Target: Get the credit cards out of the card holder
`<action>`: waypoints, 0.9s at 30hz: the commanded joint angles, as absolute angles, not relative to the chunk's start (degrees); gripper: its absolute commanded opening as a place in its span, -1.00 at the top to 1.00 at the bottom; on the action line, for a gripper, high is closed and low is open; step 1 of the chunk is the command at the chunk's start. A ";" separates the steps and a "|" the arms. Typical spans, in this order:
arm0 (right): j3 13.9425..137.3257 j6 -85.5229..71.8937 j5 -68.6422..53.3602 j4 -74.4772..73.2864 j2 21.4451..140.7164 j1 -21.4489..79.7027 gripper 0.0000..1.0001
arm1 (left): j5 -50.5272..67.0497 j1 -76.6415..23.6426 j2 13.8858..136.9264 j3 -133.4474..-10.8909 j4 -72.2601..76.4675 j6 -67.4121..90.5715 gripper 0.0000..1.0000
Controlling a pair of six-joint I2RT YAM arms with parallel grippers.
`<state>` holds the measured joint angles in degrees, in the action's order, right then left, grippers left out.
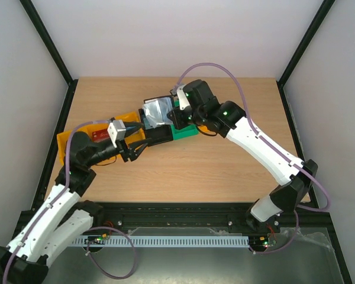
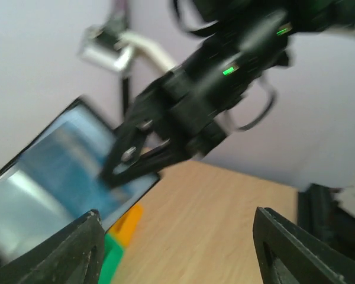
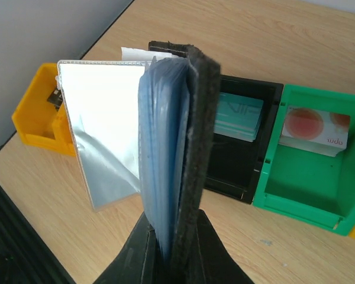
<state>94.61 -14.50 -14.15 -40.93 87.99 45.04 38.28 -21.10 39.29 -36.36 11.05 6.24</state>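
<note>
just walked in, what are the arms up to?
The right gripper is shut on the black card holder, holding it upright and fanned open over the bins. The left gripper is open and empty near the yellow bin, where a red card lies. A teal piece sits in the black bin, a white red-dotted piece in the green bin.

A pale wooden tabletop (image 1: 183, 171) with a fine light grain sits inside an enclosure. A plain white back wall (image 1: 177, 35) and 2 pale grey side panels (image 1: 15, 118) surround it, joined by 2 slanting black metal struts (image 1: 46, 36). The light is soft and even.
</note>
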 commanded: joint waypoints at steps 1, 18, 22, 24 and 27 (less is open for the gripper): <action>97.78 -10.20 -15.21 -43.35 89.13 45.56 0.97 | 48.43 -26.23 43.28 -42.27 13.76 5.37 -0.38; 90.94 -4.57 -42.81 -28.25 82.20 45.67 0.97 | 32.58 -23.29 51.27 -40.78 16.79 31.45 0.09; 87.37 -6.93 -50.09 -21.22 80.31 44.91 0.97 | 34.22 -22.48 49.50 -40.21 16.77 32.72 0.08; 86.04 -9.03 -53.25 -17.09 79.82 44.37 0.97 | 34.84 -22.18 48.72 -39.69 17.17 32.79 0.02; 86.36 -10.73 -56.64 -14.62 80.35 44.16 0.97 | 35.18 -22.02 48.32 -39.43 16.96 32.01 -0.05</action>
